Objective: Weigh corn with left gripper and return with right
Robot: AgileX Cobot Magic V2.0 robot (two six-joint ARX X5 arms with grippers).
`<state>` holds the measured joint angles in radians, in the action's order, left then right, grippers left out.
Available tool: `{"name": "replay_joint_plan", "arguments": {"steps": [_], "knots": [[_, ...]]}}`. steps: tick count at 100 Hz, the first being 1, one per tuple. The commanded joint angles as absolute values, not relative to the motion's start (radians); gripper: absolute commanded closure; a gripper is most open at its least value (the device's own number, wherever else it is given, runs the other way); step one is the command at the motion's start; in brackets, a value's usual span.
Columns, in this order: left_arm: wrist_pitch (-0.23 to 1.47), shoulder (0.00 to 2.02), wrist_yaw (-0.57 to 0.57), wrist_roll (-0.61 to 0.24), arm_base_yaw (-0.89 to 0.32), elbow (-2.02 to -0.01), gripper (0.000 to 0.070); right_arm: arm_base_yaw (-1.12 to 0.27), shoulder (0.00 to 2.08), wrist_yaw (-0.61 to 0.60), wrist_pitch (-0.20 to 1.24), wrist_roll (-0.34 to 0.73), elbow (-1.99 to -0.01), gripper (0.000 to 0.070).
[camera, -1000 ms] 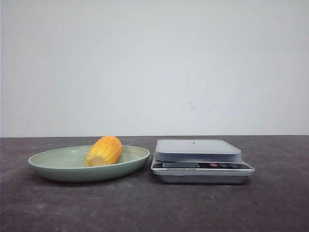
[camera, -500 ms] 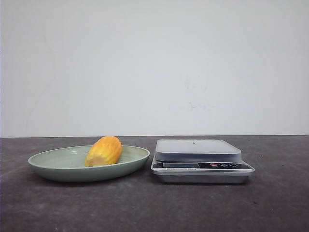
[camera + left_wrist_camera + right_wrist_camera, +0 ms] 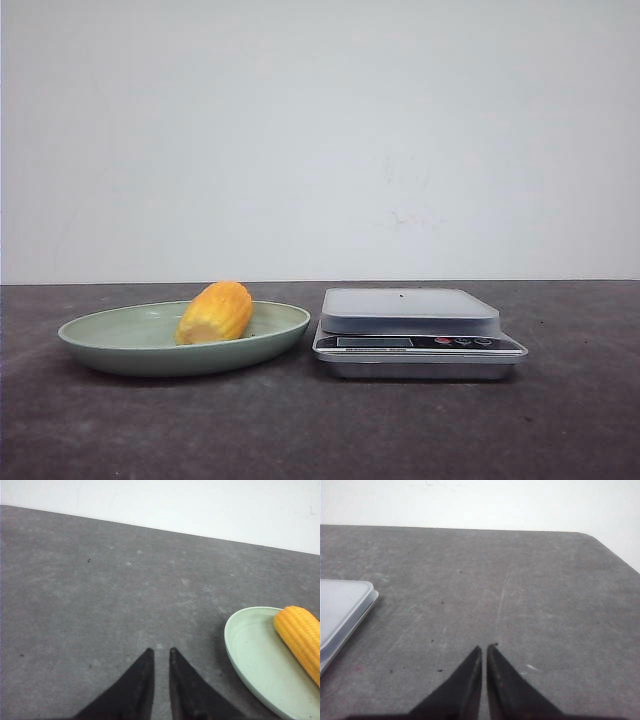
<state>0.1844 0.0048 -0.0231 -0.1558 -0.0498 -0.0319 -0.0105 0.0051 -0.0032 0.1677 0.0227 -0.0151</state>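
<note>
Front view shows the stubby yellow-orange corn cob (image 3: 214, 312) lying in the shallow green plate (image 3: 110, 345), long axis slanting back toward the silver scale (image 3: 410, 312); the left gripper (image 3: 160, 652), nearly closed and empty, is outside this view, as is the closed, empty right gripper (image 3: 485, 649)

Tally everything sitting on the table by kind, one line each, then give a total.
Corn cob piece: 1, the corn lying in the plate.
Green plate: 1, the plate on the left of the table.
Kitchen scale: 1, the scale just right of the plate, nothing on its platform.
Total: 3
</note>
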Motion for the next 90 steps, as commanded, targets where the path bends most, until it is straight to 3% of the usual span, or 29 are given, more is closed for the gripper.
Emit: {"name": "replay_joint_plan", "arguments": {"steps": [1, 33, 45, 58, 79, 90], "knots": [[0.186, 0.003, -0.022, -0.147, -0.049, -0.015, 0.0688, -0.011, 0.004, -0.001, 0.154, 0.018, -0.013, 0.0689], [0.187, 0.003, -0.023, -0.146, -0.054, -0.015, 0.0688, -0.011, 0.004, 0.0, 0.113, 0.032, -0.013, 0.069], [0.185, 0.003, -0.022, -0.157, -0.054, -0.015, 0.0689, -0.011, 0.004, 0.0, 0.088, 0.112, -0.013, 0.0692], [0.172, 0.004, -0.021, -0.244, -0.054, -0.033, 0.0689, -0.011, 0.005, -0.007, 0.086, 0.216, -0.031, 0.0696], [0.214, 0.098, -0.006, -0.356, -0.054, -0.265, 0.0688, -0.011, 0.083, -0.007, 0.169, 0.274, -0.253, 0.0697], [0.22, 0.259, -0.004, -0.36, -0.054, -0.458, 0.0688, -0.011, 0.22, 0.013, 0.207, 0.273, -0.413, 0.0697]]}}
